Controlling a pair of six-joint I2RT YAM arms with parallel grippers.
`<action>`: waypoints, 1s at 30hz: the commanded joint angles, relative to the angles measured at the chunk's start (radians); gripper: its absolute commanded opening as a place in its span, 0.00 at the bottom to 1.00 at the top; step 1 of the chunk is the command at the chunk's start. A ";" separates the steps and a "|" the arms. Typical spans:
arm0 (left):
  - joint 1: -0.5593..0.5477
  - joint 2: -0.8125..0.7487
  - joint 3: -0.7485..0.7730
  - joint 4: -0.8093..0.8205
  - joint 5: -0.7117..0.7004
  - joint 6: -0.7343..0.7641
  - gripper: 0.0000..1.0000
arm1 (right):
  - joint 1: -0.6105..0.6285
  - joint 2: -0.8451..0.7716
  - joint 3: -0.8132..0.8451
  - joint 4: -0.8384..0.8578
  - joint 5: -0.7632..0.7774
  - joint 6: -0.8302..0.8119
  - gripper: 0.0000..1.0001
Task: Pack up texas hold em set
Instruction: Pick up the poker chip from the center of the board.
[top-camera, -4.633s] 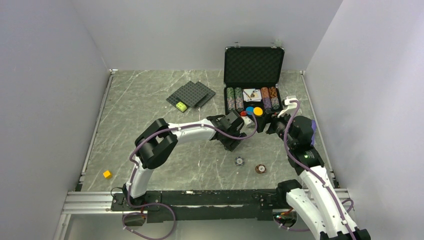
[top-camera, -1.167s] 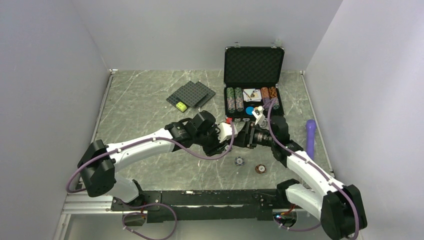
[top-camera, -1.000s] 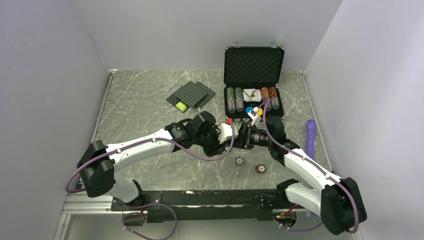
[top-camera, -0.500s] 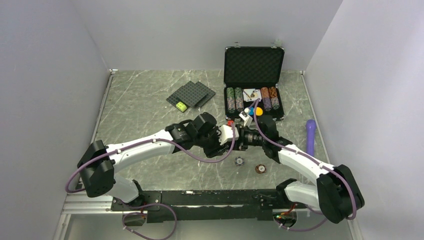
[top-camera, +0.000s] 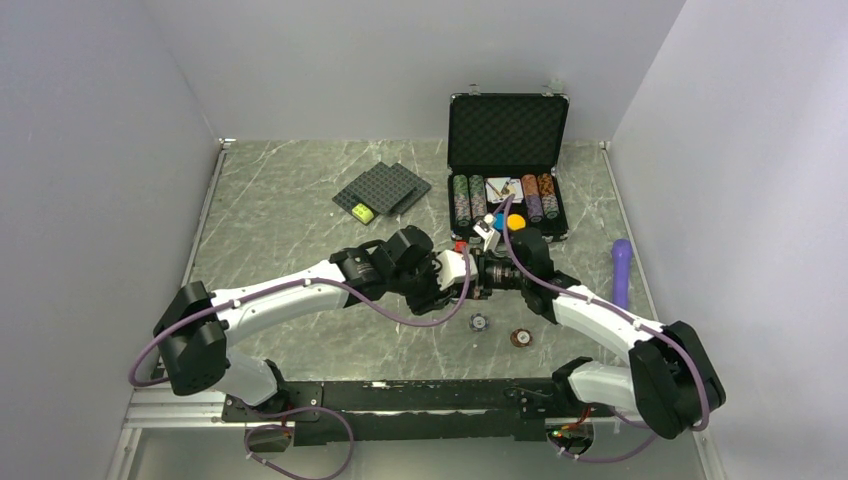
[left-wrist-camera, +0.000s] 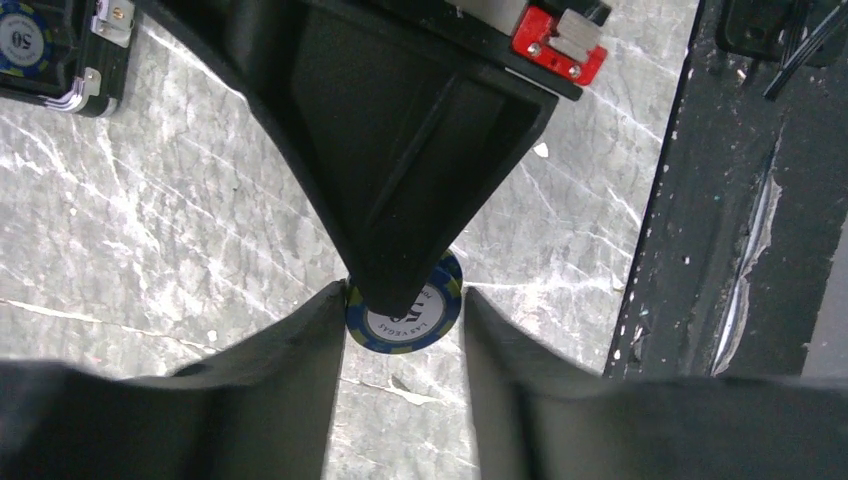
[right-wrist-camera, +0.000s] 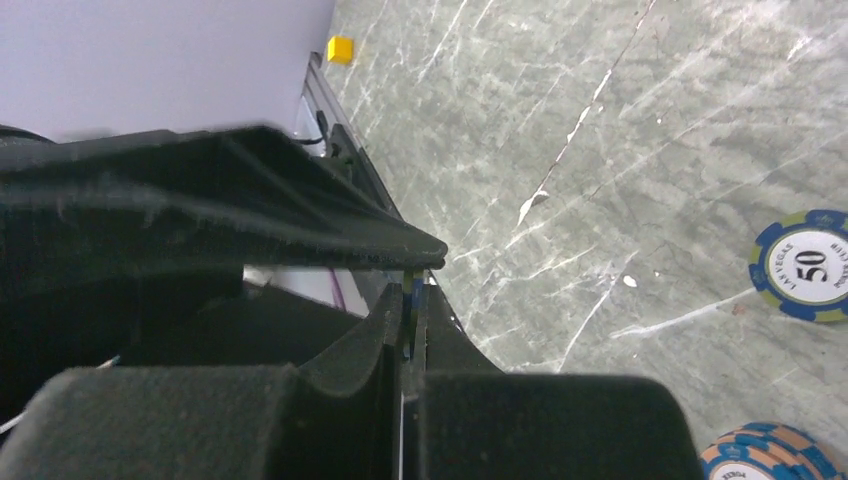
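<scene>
From above, I see my left gripper (top-camera: 450, 278) and right gripper (top-camera: 472, 276) meeting tip to tip over the table (top-camera: 290, 210). They are just in front of the open case (top-camera: 507, 130). A loose chip (top-camera: 480, 322) and a brown chip (top-camera: 521, 338) lie nearer the bases.

On the left wrist camera, my left fingers (left-wrist-camera: 300, 365) are opening around a blue chip (left-wrist-camera: 405, 320) at its rim. The right gripper's tip overlaps its face from above.

On the right wrist camera, my fingers are clenched on that chip's thin edge.
</scene>
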 joint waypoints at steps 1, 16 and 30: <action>-0.006 -0.056 0.021 0.023 -0.004 -0.016 0.63 | 0.004 -0.050 0.086 -0.049 0.043 -0.138 0.00; 0.288 -0.242 0.013 0.074 0.138 -0.168 0.99 | -0.183 0.099 0.447 -0.352 0.304 -0.847 0.00; 0.410 -0.260 0.008 0.091 0.142 -0.267 0.99 | -0.120 0.518 0.726 -0.498 0.441 -1.399 0.00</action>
